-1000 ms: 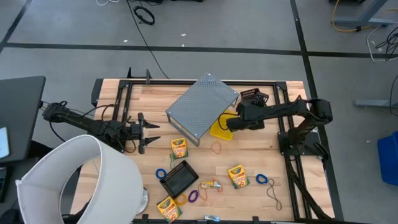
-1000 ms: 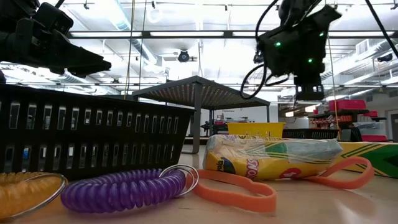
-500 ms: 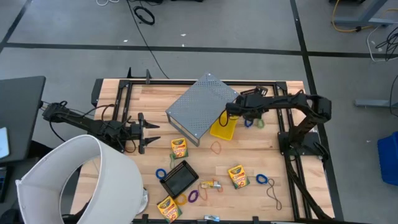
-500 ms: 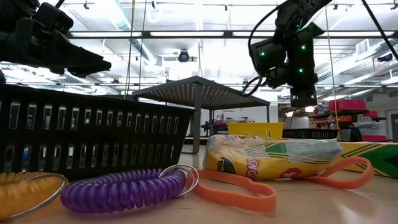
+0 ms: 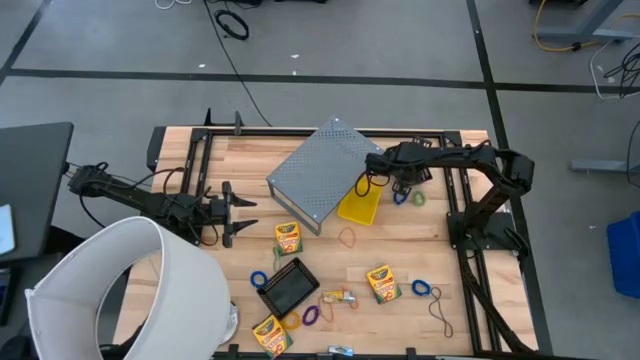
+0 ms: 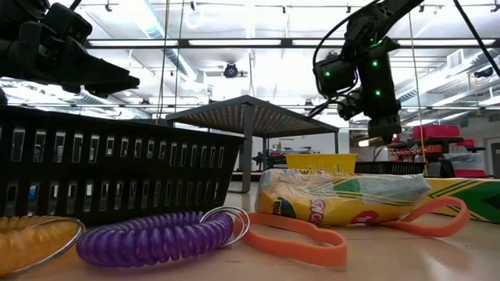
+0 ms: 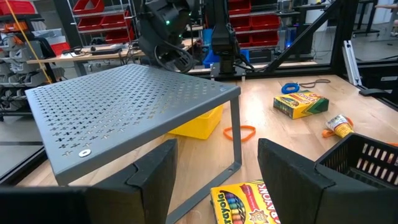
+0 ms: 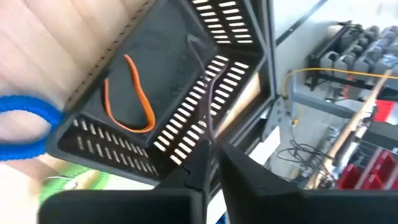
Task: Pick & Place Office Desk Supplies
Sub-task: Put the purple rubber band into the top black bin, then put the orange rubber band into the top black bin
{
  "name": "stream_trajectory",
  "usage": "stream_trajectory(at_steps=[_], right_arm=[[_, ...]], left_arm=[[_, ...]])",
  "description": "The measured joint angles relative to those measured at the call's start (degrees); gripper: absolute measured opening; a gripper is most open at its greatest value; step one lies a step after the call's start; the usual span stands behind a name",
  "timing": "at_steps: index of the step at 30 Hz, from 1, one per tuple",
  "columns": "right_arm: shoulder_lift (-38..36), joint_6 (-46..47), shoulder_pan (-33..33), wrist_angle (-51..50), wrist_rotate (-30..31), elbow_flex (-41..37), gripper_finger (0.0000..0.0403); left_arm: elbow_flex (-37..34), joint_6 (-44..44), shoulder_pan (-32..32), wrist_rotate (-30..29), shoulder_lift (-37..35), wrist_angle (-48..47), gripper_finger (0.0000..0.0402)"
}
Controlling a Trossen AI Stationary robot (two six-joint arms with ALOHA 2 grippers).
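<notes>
My right gripper hangs over a small black slotted tray at the table's far right and is shut on a thin pale elastic loop. An orange loop lies in that tray; a blue loop and a green loop lie beside it. Crayon boxes, an orange loop, a purple loop and the packet lie flat on the near half. My left gripper waits open at the left, near one crayon box. My right gripper pinches the thin pale loop at one end between its shut fingertips, coming from above and pointing down. The rest of the loop reaches out beyond the fingers over the black tray, slack. Whether its far end touches the tray cannot be told.
A grey perforated shelf stands mid-table with a yellow bin partly under it. A black basket sits near the front edge. The big white cylinder covers the near left corner. Dark frame rails run along the right side.
My right gripper has moved from above the yellow bin toward the table's far edge and slightly right, ending over the black tray, and it has turned about as it went. The left arm and the things on the table have stayed where they were.
</notes>
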Motion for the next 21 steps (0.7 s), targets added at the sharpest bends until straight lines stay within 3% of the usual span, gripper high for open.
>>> stream_trajectory(at_steps=[11,15,21], right_arm=[[0.0,-2.38,0.13,1.74,-0.24,0.0,0.0183],[0.0,-2.0,1.26,2.07,-0.25,0.0,0.0199],[0.0,-0.62,5.29,0.74,-0.61,0.0,0.0191]], left_arm=[[0.0,-0.02,0.01,0.0,0.0,0.0,0.0227],[0.0,-0.02,-0.02,0.0,0.0,0.01,0.0227],[-0.02,-0.02,0.01,0.0,0.0,0.0,0.0227]])
